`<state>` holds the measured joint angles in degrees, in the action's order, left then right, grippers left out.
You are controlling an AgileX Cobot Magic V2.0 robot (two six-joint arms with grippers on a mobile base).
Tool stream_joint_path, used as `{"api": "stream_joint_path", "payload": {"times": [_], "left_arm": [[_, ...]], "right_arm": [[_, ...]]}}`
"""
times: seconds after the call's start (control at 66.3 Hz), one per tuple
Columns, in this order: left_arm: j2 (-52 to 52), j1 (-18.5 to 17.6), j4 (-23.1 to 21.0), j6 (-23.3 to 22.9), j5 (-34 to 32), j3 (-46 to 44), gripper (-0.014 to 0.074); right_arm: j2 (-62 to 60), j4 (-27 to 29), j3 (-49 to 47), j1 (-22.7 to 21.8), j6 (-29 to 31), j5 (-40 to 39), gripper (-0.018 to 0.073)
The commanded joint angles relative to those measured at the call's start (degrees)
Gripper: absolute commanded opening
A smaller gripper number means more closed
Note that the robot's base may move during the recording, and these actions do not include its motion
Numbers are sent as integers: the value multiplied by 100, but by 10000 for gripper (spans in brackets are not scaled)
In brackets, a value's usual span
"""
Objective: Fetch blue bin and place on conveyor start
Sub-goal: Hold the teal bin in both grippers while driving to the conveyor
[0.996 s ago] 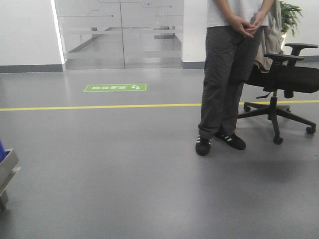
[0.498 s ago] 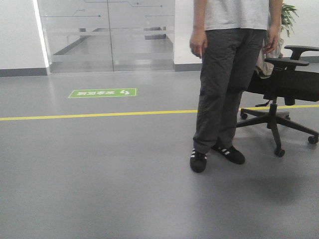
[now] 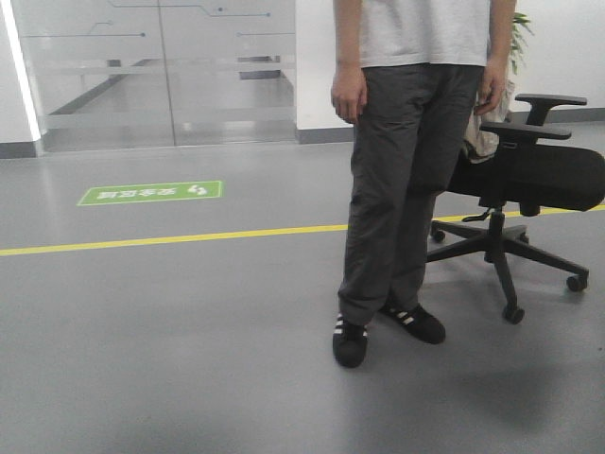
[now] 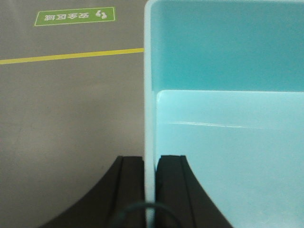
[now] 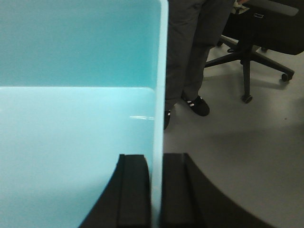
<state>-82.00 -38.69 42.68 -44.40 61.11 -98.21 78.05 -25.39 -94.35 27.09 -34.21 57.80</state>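
Blue bin (image 4: 228, 142) | left gripper (image 4: 151, 164) pinches left wall | right gripper (image 5: 156, 164), right wall

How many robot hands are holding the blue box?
2. The left gripper pinches the blue bin by its left wall; the right gripper pinches its right wall.

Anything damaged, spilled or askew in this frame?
Nothing damaged or spilled. The bin is empty, one side wall clamped in the left gripper, the other in the right gripper. Only oddity: a person stands close ahead, beside a chair.
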Motion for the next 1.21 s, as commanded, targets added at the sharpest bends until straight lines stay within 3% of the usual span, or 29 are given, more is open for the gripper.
{"api": "stream_joint_path", "payload": {"times": [0.0, 1.192], "left_arm": [[-11, -41, 192, 8, -362, -52, -111], [-11, -41, 461, 8, -390, -52, -111]], "right_arm": [[-47, 52, -87, 31, 29, -280, -162], [-47, 52, -87, 31, 29, -248, -162]]}}
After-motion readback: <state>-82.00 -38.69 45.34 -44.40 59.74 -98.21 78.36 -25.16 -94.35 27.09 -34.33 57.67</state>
